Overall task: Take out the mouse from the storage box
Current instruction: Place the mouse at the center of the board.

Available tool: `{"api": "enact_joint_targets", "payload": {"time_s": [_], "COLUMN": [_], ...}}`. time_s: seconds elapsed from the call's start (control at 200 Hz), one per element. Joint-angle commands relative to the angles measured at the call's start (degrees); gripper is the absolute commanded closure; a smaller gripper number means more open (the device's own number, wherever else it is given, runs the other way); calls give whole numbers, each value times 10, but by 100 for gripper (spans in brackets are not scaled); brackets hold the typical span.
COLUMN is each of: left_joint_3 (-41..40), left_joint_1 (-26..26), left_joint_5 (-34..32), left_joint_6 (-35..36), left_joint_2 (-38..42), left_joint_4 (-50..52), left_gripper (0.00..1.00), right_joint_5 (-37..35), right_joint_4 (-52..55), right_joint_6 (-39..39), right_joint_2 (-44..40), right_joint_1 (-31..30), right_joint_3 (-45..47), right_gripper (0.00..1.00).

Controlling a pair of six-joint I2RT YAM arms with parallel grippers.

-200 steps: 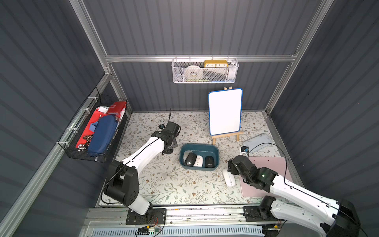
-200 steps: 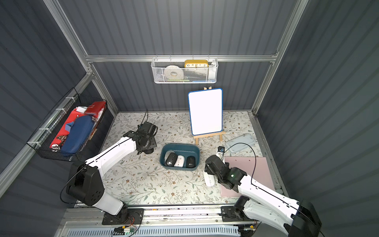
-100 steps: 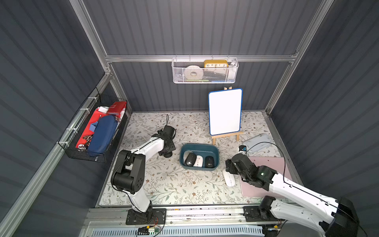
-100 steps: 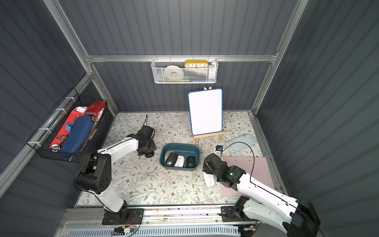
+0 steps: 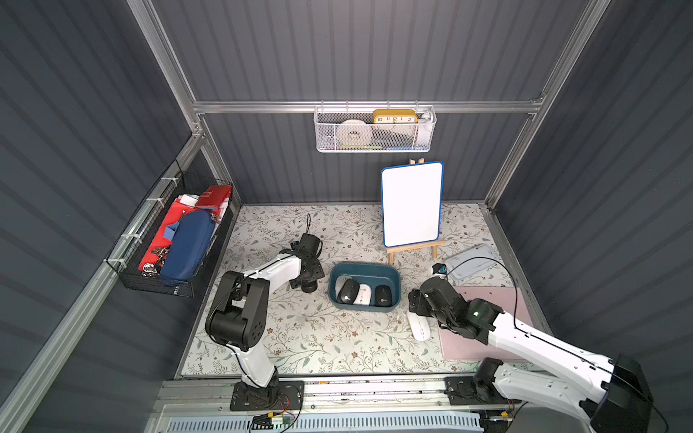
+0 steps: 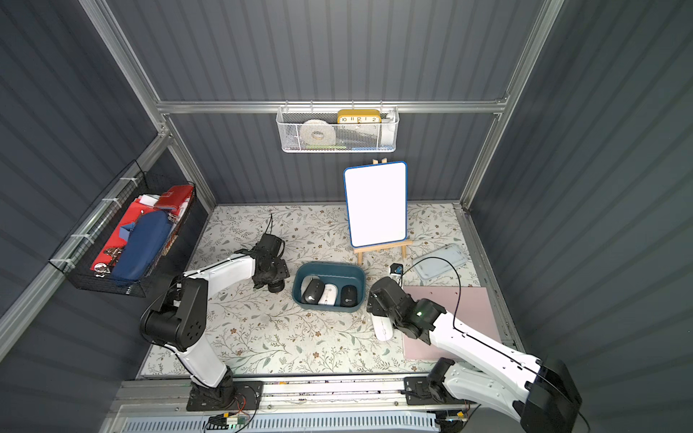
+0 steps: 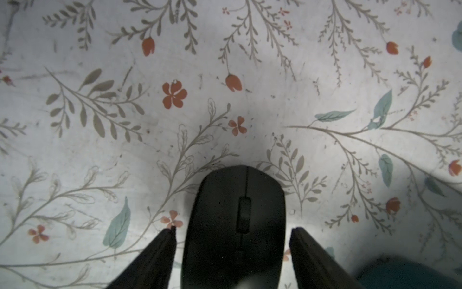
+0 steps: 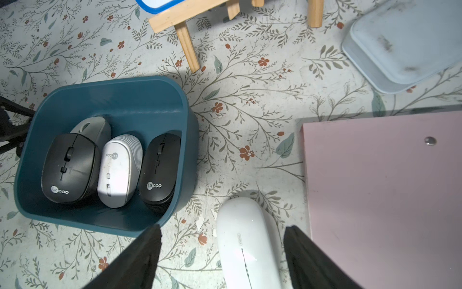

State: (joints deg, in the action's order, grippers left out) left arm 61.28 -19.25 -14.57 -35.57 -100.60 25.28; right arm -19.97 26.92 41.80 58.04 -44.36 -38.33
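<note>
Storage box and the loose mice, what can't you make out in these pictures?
- Grey mouse in the storage box: right wrist view, mostly hidden behind the big black mouse and silver mouse.
- Black mouse on the table: left wrist view, back end cut off by the picture edge.
- White mouse on the table: right wrist view, front end cut off likewise.

The floral tabletop point(image 5: 300, 337) carries the teal storage box point(image 5: 365, 267) at its middle, with a black mouse point(image 7: 235, 225) just left and a white mouse point(image 5: 419, 327) near right. An easel point(image 5: 412, 247) stands behind, a pale tray point(image 5: 470, 261) lies far right, and a pink board point(image 5: 483, 337) near right.
</note>
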Motion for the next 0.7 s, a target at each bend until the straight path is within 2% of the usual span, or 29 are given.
{"api": "enact_joint_targets", "payload": {"time_s": [0.0,0.135,0.265,0.345,0.505,0.695], "left_joint_3": [-11,-22,-64,-97,-146,-185], "left_joint_1": [1,1,1,1,1,1], "left_joint_5": [2,-18,-86,-96,-112,-118], "left_joint_6": [4,-7,-42,-47,-53,-44], "left_joint_2": [8,55,174,247,338,396], "left_joint_4": [-2,7,1,-29,-53,-66], "left_gripper": [17,15,7,3,2,1], "right_joint_5": [8,-12,-4,10,44,47], "right_joint_4": [-4,-5,-20,-45,-58,-36], "right_joint_6": [9,23,46,50,93,109], "right_joint_2": [11,31,87,147,256,363], "right_joint_1": [-8,-48,-100,-126,-135,-136], "right_joint_3": [-19,-43,-93,-132,-205,-296], "right_gripper": [19,19,19,19,19,19]}}
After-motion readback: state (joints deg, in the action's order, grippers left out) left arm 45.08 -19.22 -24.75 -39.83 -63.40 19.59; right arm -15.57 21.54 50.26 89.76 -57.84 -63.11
